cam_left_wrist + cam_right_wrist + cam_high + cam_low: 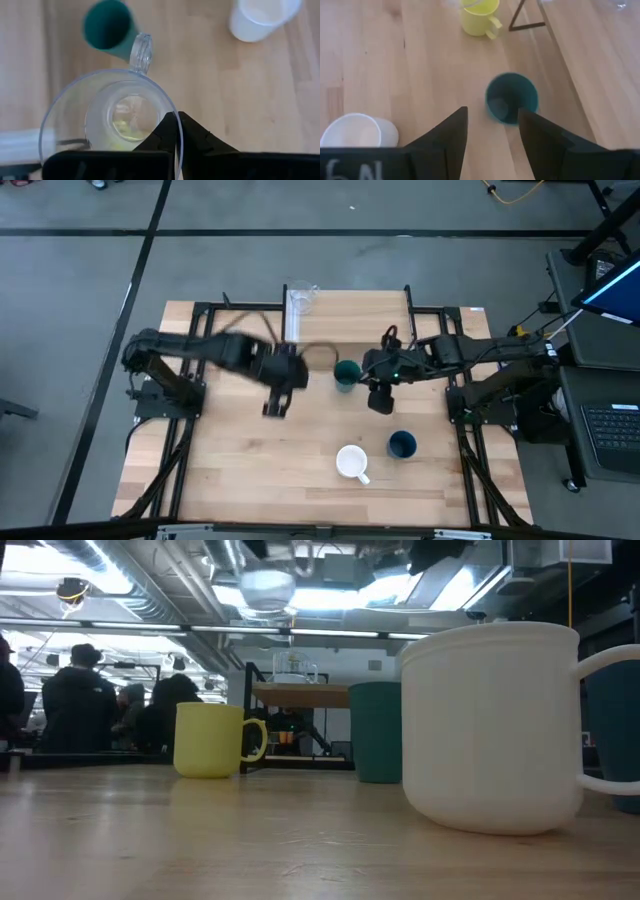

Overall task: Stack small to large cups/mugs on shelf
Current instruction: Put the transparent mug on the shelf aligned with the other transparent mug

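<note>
My left gripper (283, 372) is shut on a clear glass mug (112, 117), held high over the table; it also shows in the low view (268, 588). The yellow mug (210, 738) stands on the table below it. My right gripper (492, 132) is open and empty high above the teal-green cup (511, 97). The white mug (352, 461) and the dark blue cup (402, 444) stand nearer the front edge. A second clear glass (302, 297) stands on the shelf (350, 310). My left gripper holds the clear glass mug by its rim (174, 131), on the side away from the handle (141, 47). One finger (161, 134) is inside and one (202, 140) outside. The fingers point down from above. The mug hangs upright, mouth up, lifted clear.
The shelf also shows in the low view (300, 693), at the table's far edge on thin black legs. People stand in the room behind the table (75, 690). Bare wood lies at the table's near left (230, 470).
</note>
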Available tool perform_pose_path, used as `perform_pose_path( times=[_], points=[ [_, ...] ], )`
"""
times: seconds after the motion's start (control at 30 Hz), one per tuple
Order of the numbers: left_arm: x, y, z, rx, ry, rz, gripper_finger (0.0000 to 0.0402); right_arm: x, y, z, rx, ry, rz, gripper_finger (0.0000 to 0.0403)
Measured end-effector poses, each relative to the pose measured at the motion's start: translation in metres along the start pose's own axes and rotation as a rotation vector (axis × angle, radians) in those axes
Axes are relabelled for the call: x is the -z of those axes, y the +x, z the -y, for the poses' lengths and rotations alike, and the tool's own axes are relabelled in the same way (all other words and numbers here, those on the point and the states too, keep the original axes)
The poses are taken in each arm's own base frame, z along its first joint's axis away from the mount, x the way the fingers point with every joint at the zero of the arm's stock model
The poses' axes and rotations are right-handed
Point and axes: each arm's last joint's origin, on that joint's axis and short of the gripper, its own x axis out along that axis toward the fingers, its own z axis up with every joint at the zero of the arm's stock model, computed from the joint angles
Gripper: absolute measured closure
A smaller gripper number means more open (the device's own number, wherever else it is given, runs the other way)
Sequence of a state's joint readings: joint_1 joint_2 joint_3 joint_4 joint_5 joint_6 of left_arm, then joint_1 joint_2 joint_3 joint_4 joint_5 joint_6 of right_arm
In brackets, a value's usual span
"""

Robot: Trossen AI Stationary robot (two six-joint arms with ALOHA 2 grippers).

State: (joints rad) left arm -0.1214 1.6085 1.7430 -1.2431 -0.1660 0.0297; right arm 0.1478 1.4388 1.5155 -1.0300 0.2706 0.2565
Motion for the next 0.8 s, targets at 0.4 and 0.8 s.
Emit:
perform_pose_path(
  times=[0.4, 0.8],
  points=[
    [0.014, 0.018, -0.137, -0.081, -0.192, 0.054, 0.0401, 0.006, -0.008, 0.004, 0.009, -0.039, -0.034, 0.0226],
    [0.020, 0.049, -0.166, -0.060, -0.310, -0.010, 0.0401, 0.007, -0.008, 0.004, 0.011, -0.038, -0.042, 0.0226]
  ],
)
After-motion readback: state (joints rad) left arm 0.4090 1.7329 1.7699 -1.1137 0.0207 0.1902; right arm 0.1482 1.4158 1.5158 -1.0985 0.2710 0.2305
